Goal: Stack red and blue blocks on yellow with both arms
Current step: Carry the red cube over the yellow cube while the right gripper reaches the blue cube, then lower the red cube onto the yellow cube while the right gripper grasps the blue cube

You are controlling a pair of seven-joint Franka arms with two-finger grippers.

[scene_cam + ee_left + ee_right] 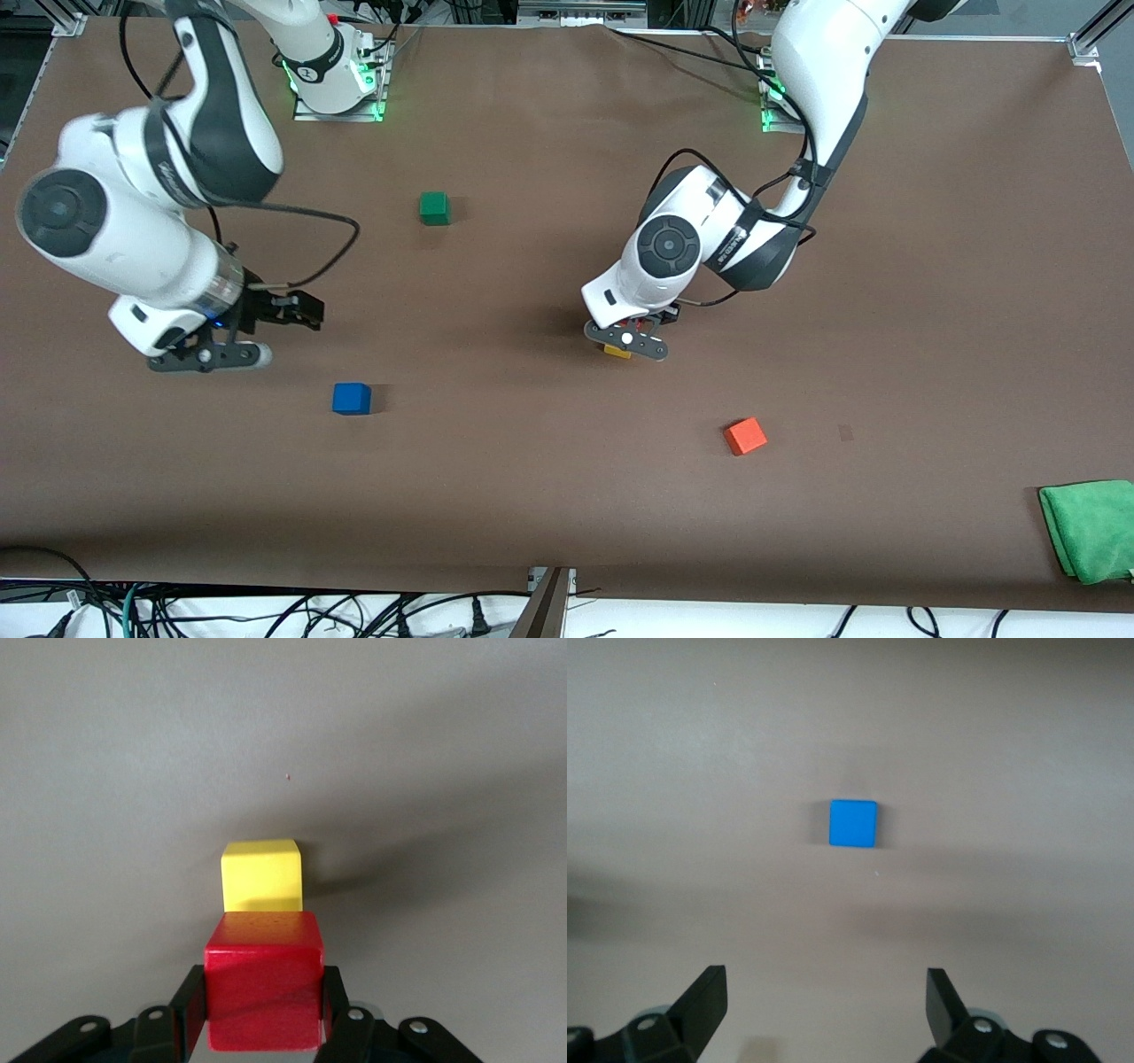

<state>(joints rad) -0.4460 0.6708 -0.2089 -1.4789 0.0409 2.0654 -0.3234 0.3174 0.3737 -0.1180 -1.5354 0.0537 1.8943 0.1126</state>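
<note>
My left gripper [627,341] is shut on the deep red cube [264,979] and holds it low over the yellow cube [617,351] near the table's middle. In the left wrist view the yellow cube [261,875] sits on the table just past the red one; I cannot tell whether they touch. In the front view the hand hides the red cube. The blue cube [352,399] lies alone toward the right arm's end. My right gripper [213,356] hovers beside it, open and empty. The right wrist view shows the blue cube [853,823] well ahead of the spread fingers [709,997].
A dark green cube [434,208] lies farther from the front camera than the blue one. An orange cube [745,436] lies nearer the front camera than the yellow cube. A folded green cloth [1090,529] lies at the table's front corner at the left arm's end.
</note>
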